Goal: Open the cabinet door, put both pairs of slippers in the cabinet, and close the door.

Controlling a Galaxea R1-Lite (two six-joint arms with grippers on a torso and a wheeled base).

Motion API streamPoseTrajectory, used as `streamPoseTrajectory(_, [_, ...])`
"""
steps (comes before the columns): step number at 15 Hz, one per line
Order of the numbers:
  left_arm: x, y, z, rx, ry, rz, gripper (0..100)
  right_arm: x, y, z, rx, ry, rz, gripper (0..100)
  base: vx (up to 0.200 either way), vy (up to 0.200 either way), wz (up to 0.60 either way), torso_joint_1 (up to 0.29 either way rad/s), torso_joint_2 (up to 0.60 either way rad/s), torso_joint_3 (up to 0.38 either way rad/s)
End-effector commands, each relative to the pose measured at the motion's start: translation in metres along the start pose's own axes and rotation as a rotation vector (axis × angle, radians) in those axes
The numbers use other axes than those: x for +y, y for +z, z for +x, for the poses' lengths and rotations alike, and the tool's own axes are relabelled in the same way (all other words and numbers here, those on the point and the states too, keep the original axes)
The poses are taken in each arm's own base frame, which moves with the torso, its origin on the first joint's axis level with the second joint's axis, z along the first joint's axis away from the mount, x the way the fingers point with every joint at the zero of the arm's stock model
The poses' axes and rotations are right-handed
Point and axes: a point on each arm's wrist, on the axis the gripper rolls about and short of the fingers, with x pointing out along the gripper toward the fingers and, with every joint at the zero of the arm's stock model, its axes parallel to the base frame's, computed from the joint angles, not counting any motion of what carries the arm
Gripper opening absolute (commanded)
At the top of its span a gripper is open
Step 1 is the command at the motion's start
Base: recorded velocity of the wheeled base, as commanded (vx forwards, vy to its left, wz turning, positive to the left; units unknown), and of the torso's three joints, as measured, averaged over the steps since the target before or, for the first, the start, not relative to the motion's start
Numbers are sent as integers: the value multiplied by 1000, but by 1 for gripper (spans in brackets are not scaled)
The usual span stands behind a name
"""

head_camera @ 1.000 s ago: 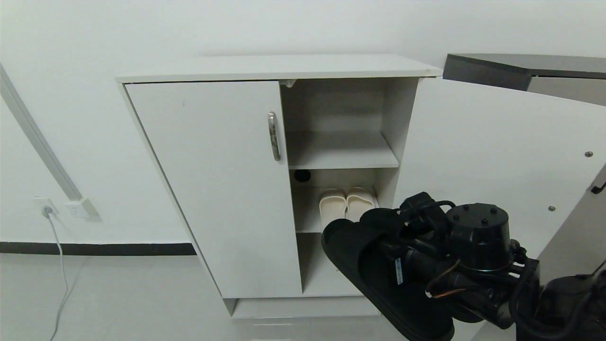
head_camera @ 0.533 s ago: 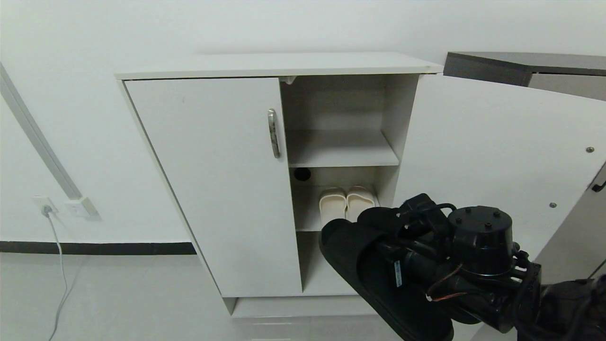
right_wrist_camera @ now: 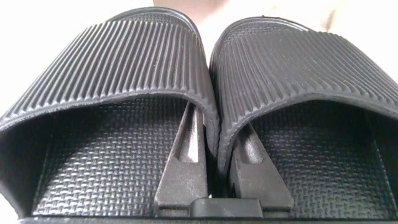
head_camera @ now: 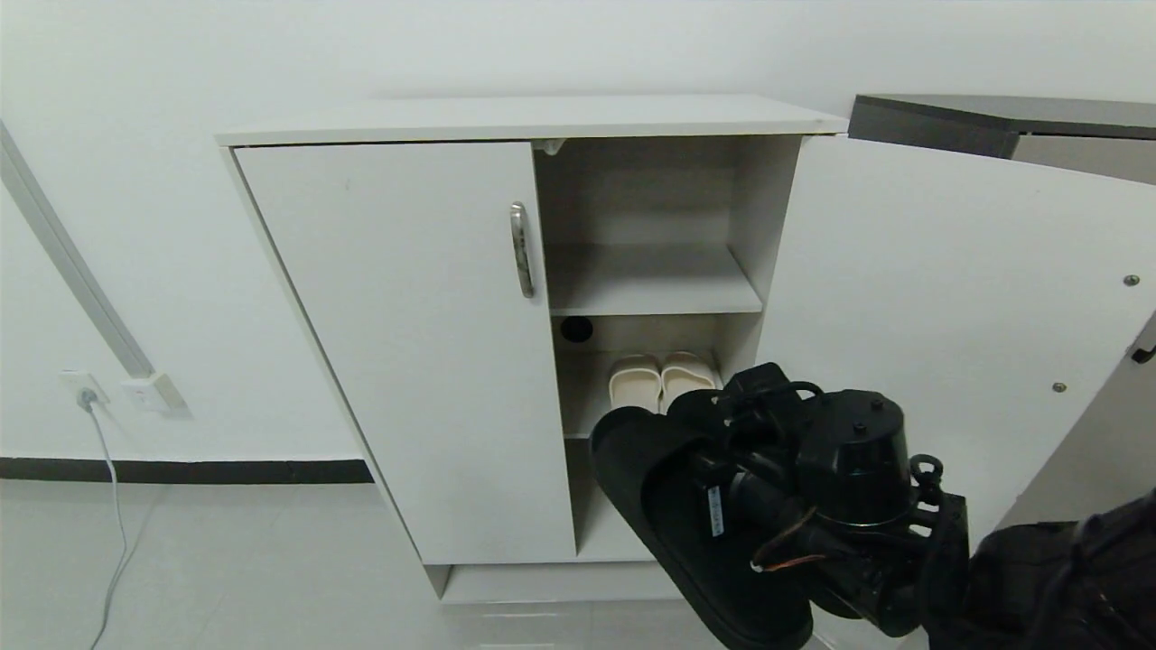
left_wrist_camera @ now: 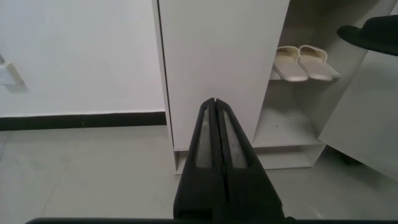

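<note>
My right jaws clamp the black slippers [head_camera: 673, 510] by their adjoining straps, just before the open cabinet [head_camera: 397, 361]. I'd level them and slide them onto the upper shelf. Left jaws: closed, empty.

Right hand [head_camera: 722, 459] grips black slippers [head_camera: 664, 515] before open cabinet [head_camera: 406, 361]; white slippers [head_camera: 659, 377] on shelf just beyond hand.

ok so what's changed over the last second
The right gripper, shut on the pair of black ribbed rubber slippers, has carried them left and closer to the open side of the white two-door cabinet. The cream slippers on the middle shelf, the open right door and the shut left door stayed as they were.
</note>
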Motion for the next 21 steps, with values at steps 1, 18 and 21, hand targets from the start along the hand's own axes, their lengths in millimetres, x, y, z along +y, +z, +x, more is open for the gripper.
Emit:
streamPoseTrajectory(1, [0,0,0,0,-1,1,0,21,14,14,14,-86,47,0,0,0,0,0,0,0])
streamPoseTrajectory(18, [0,0,0,0,2,0,0,55,80,47,-60,-395,87,0,0,0,0,0,0,0])
streamPoseTrajectory(21, [0,0,0,0,2,0,0,55,80,48,-59,-393,88,0,0,0,0,0,0,0])
